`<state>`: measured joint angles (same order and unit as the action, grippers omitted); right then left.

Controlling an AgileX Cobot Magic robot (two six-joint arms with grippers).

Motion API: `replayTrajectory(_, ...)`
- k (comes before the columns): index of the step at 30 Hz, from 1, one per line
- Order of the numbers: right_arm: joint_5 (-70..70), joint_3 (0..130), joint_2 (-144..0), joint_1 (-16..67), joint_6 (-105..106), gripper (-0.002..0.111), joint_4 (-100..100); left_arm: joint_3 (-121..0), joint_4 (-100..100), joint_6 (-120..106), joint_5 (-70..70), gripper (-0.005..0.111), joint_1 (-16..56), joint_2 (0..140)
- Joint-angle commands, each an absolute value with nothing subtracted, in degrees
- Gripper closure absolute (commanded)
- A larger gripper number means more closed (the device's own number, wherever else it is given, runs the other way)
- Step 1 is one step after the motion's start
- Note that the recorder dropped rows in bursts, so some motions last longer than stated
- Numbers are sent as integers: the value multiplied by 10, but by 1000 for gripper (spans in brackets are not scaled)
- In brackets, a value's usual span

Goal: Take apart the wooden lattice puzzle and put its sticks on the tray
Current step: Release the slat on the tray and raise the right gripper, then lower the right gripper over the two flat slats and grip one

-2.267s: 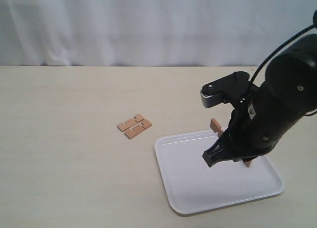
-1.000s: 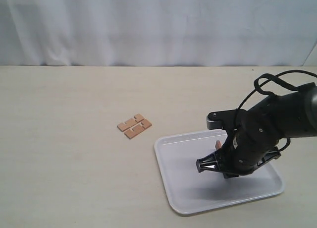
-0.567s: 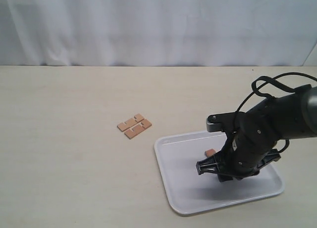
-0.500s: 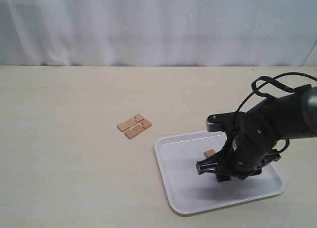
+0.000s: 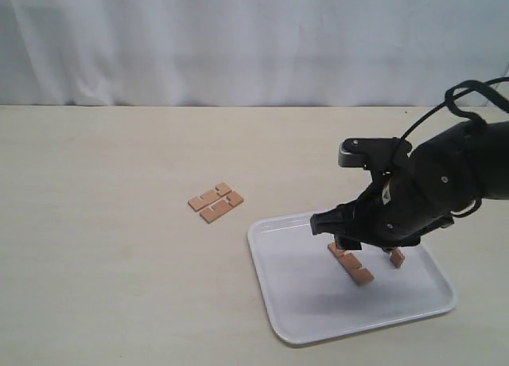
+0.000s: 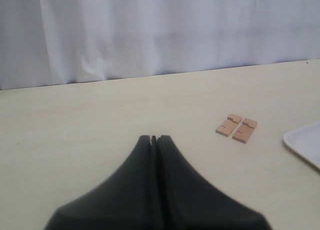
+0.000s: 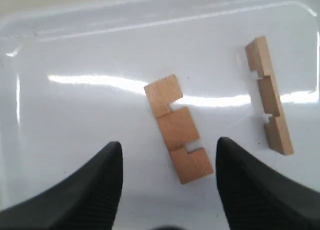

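Note:
No assembled lattice puzzle shows, only separate sticks. Two notched light-brown sticks (image 5: pixel 215 202) lie side by side on the table, left of the white tray (image 5: pixel 302 318); the left wrist view has them too (image 6: pixel 237 128). On the tray lie two more: one flat stick (image 7: pixel 177 127) (image 5: pixel 351 262) and one stick on its edge (image 7: pixel 269 102) (image 5: pixel 396 257). My right gripper (image 7: pixel 169 147) (image 5: pixel 350 237) hovers open just above the flat stick and holds nothing. Well left of the table sticks, my left gripper (image 6: pixel 153 138) is shut and empty; the exterior view does not show it.
A pale curtain hangs behind the beige table (image 5: pixel 111 247). In the left wrist view one corner of the tray (image 6: pixel 305 142) shows at the picture's edge. The right arm's black body (image 5: pixel 429 183) hangs over the tray's far right part.
My right gripper dipped low onto the tray, opened and rose again. The stick it carried now lies loose on the tray. The table sticks have not moved.

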<state>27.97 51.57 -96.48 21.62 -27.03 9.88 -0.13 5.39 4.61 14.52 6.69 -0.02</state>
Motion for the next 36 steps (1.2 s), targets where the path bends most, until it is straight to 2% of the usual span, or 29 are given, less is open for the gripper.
replayTrajectory(1, 245, 520, -950, 215, -273, 55, 69, 0, 53, 48, 139, 107, 67, 0)
replayTrajectory(5, 218, 526, -951, 215, -205, 54, 33, 0, 53, 48, 139, 107, 67, 0)
replayTrajectory(7, 221, 537, -951, 215, -181, 48, 31, 0, 53, 48, 139, 107, 67, 0)
replayTrajectory(10, 226, 568, -953, 215, -174, 30, 31, 0, 53, 48, 139, 107, 67, 0)
replayTrajectory(13, 232, 600, -964, 221, -154, 26, 31, 0, 53, 48, 139, 107, 67, 0)
replayTrajectory(17, 313, 692, -1020, 249, -58, 24, 20, 0, 53, 48, 139, 107, 67, 0)
replayTrajectory(19, 381, 777, -1080, 261, -45, 14, 20, 0, 53, 48, 139, 107, 67, 0)
replayTrajectory(23, 495, 919, -1176, 269, 29, 5, 4, 0, 53, 48, 139, 107, 67, 0)
replayTrajectory(28, 596, 1091, -1278, 284, 43, -1, -4, 0, 53, 48, 139, 107, 67, 0)
replayTrajectory(36, 670, 1222, -1380, 300, 80, -1, -43, 0, 53, 48, 139, 107, 67, 0)
